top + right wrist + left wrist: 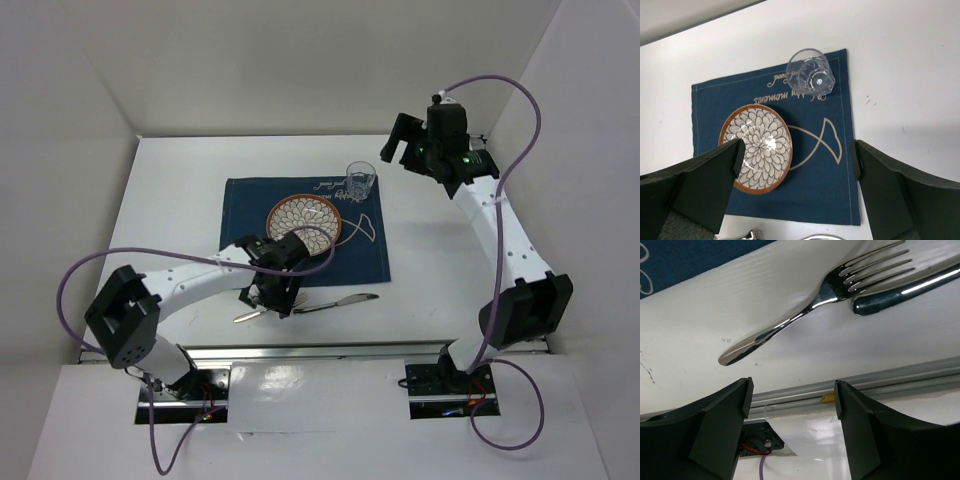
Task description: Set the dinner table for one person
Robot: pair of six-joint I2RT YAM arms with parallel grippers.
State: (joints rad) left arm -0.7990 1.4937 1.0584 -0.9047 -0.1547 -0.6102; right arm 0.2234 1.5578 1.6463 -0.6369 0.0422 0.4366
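Left hand point(791, 410) and right hand point(797, 170) are hanging spread, empty; grabbing the fork point(790, 320) is risking nudging the knife point(900, 292) just beside.

Two lines of pale cursive lettering point(776, 95) on the navy placemat point(820, 192), upside down, illegible.

Beyond the left jaws: fork point(805, 310) and knife point(905, 290) (side by side). Beyond the right jaws: plate point(757, 147), glass point(810, 75); table point(900, 75) free alongside.
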